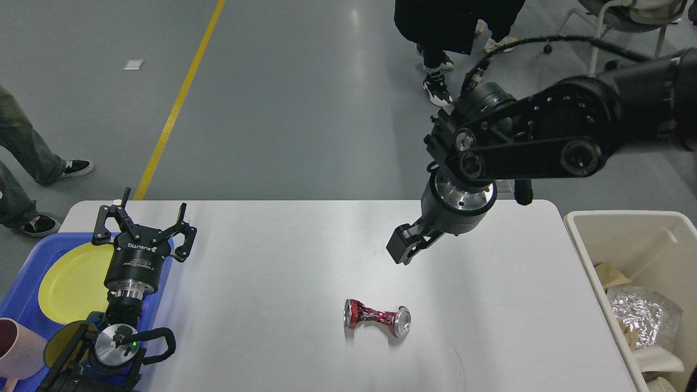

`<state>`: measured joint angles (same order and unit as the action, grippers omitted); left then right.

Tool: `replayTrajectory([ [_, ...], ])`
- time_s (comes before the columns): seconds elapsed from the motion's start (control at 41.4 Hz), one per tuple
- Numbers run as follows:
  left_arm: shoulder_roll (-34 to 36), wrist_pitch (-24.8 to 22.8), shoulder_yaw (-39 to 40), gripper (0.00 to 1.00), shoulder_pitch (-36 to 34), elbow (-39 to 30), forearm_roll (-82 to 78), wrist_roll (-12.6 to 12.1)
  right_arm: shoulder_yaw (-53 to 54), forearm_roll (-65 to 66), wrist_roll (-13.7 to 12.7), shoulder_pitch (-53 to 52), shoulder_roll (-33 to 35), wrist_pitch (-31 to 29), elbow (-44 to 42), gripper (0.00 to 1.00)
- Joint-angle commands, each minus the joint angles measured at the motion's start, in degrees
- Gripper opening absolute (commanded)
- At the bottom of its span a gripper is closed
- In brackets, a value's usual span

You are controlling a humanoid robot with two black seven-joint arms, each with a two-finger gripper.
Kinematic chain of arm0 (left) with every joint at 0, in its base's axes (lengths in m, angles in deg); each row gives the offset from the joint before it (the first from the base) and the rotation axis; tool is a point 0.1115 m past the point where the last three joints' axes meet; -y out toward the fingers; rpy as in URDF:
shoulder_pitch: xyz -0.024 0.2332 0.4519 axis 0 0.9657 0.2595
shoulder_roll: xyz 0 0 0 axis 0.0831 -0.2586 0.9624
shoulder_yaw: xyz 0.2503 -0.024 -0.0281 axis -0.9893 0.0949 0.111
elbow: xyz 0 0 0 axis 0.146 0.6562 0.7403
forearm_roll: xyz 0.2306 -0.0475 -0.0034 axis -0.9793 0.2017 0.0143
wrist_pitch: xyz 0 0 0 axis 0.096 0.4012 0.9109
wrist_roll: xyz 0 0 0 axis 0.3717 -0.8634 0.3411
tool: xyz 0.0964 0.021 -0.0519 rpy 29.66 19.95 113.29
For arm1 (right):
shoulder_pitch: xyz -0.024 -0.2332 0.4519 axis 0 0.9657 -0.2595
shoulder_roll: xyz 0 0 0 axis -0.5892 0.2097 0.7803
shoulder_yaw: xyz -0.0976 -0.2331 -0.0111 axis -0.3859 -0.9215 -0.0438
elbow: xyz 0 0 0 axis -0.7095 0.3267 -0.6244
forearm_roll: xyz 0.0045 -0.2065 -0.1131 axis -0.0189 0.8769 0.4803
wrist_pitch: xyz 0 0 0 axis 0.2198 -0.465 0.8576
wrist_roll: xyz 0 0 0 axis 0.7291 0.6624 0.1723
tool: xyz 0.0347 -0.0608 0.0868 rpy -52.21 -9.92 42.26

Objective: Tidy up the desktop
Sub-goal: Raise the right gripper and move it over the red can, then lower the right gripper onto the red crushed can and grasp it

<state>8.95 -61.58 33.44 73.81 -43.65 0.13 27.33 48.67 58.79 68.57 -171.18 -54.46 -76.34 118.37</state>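
Observation:
The white desktop (272,256) fills the lower part of the head view. A crushed red can (377,318) with silver ends lies on its side near the desktop's front middle. My right gripper (405,247) hangs above the desktop, behind and a little to the right of the can, apart from it. One finger block shows, set wide from the wrist; the other is hidden behind the wrist. It holds nothing. My left gripper (146,223) is open and empty at the desktop's left edge, over the rim of the blue tray (24,261).
The blue tray holds a yellow plate (71,283), and a pink cup (16,354) stands at its front. A beige bin (626,218) at the right edge holds crumpled foil (645,318) and paper. People stand on the floor behind and to the left.

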Motion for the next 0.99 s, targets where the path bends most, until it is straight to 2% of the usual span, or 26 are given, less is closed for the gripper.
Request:
replayTrajectory([
  [0.0, 0.0, 0.0, 0.0, 0.97, 0.0, 0.0, 0.0, 0.0, 6.8, 11.5, 0.0, 7.9, -3.7, 1.2, -1.7, 0.97],
  [0.145, 0.0, 0.0, 0.0, 0.97, 0.0, 0.0, 0.0, -0.1, 10.3, 21.9, 0.0, 18.7, -11.4, 2.2, -9.1, 0.97],
  [0.338, 0.0, 0.0, 0.0, 0.97, 0.0, 0.0, 0.0, -0.1, 10.9, 27.3, 0.0, 26.3, -18.6, 7.2, -17.0, 0.96],
  [0.555, 0.0, 0.0, 0.0, 0.97, 0.0, 0.0, 0.0, 0.0, 9.3, 36.8, 0.0, 34.7, -18.7, 11.2, -21.5, 0.94],
  [0.966, 0.0, 0.0, 0.0, 0.97, 0.0, 0.0, 0.0, 0.0, -0.8, 37.3, 0.1, 40.1, -18.6, 18.8, -25.6, 0.92],
])
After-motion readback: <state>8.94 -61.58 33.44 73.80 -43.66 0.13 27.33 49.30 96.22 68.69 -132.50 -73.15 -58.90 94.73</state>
